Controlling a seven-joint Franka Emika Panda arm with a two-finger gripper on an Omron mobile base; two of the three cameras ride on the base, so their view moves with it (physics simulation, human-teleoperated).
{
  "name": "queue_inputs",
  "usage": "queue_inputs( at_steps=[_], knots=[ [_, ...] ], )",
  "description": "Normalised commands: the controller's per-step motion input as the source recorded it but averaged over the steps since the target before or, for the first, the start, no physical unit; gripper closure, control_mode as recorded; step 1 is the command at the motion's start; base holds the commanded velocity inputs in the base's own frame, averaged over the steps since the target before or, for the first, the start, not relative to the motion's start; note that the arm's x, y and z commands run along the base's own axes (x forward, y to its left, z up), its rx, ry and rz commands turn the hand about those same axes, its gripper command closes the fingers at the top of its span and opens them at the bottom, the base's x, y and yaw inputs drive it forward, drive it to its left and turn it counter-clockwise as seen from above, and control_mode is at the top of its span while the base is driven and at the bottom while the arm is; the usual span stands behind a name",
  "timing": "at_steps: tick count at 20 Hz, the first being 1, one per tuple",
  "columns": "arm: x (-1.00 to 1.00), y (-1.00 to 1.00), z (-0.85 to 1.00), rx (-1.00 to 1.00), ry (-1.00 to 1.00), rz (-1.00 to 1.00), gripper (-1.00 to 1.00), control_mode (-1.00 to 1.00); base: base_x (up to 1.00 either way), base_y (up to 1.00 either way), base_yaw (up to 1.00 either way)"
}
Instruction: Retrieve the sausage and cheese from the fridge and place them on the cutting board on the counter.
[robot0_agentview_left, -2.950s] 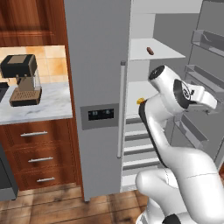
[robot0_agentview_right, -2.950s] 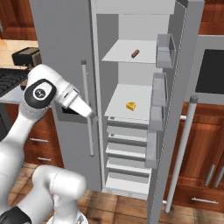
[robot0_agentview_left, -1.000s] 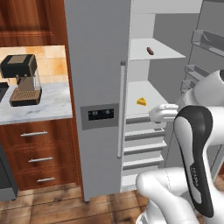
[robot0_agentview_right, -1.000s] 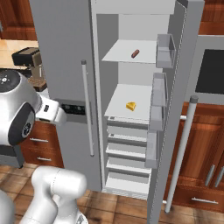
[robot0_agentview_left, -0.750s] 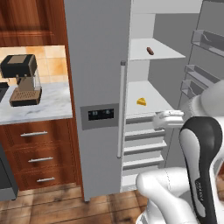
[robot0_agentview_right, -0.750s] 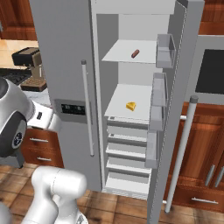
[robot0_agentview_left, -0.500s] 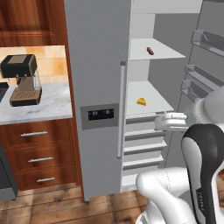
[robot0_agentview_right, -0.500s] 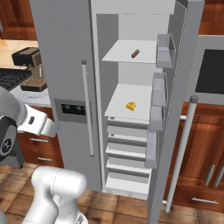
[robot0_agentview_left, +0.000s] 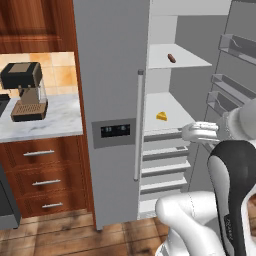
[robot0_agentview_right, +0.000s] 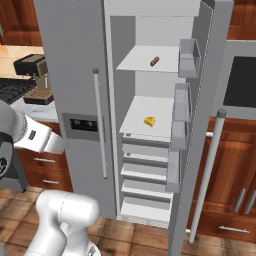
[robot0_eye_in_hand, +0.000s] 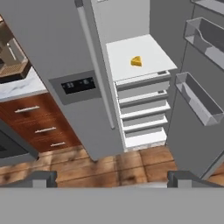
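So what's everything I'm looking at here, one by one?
tall grey two-door fridge: one, right door open, white shelves inside
thin reddish-brown sausage: one, upper shelf
bright yellow cheese wedge: one, shelf below the sausage
black and tan coffee machine: one, on the counter
white-grey marbled counter: one, left of the fridge
reddish-brown wooden cabinet drawers: silver handles, under the counter
clear door bins: several, inside the open door
white robot arm: one, before the fridge
hand: one, dark tips apart, empty
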Motion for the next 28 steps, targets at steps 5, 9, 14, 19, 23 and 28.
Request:
queue_inputs(
  at_steps=[5,9,14,19,23,28],
  knots=[
    [-0.12,-0.39,0.21,0.0,0.0,0.0,-1.0,-1.0,0.0,0.0,0.0],
    [-0.17,-0.35,0.13,0.0,0.0,0.0,-1.0,-1.0,0.0,0.0,0.0],
    [-0.01,-0.04,0.0,0.0,0.0,0.0,-1.0,1.0,0.0,-0.01,0.0],
    [0.0,0.0,0.0,0.0,0.0,0.0,-1.0,1.0,-0.02,0.0,-0.04],
    [0.0,0.0,0.0,0.0,0.0,0.0,-1.0,1.0,0.04,-0.06,-0.21],
    [0.0,0.0,0.0,0.0,0.0,0.0,-1.0,1.0,0.45,-0.14,-0.22]
  ],
)
